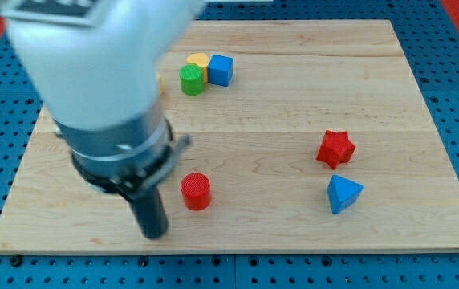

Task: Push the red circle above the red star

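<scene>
The red circle [196, 191] lies on the wooden board at the lower middle-left of the view. The red star [335, 148] lies far to its right and a little higher. My tip [155, 234] is down at the board, just left of and slightly below the red circle, with a small gap between them. The arm's white and dark body fills the upper left of the view and hides the board behind it.
A blue triangular block [343, 193] lies just below the red star. A green block [191, 79], a yellow block [199, 61] and a blue cube [221, 70] cluster at the top middle. The board's bottom edge [229, 250] runs close below my tip.
</scene>
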Available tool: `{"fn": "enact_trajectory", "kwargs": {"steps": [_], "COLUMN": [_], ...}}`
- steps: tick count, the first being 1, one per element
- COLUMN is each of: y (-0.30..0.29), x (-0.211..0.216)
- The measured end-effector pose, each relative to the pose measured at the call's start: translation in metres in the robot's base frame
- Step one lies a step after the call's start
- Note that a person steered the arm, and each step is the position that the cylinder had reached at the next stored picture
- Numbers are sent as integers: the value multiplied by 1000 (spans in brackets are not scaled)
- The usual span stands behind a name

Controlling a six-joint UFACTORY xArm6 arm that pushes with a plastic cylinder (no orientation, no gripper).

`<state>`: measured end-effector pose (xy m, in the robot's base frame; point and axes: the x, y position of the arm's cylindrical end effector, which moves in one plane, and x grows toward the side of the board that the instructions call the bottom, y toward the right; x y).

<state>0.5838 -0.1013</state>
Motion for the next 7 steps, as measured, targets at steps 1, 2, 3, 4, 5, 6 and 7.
{"fn": "enact_trajectory", "kwargs": {"steps": [1, 2, 3, 4, 5, 6, 7], "y": [97, 120, 87, 103, 142, 150, 172], "x": [-27, -60, -45, -91, -126, -147, -153]}}
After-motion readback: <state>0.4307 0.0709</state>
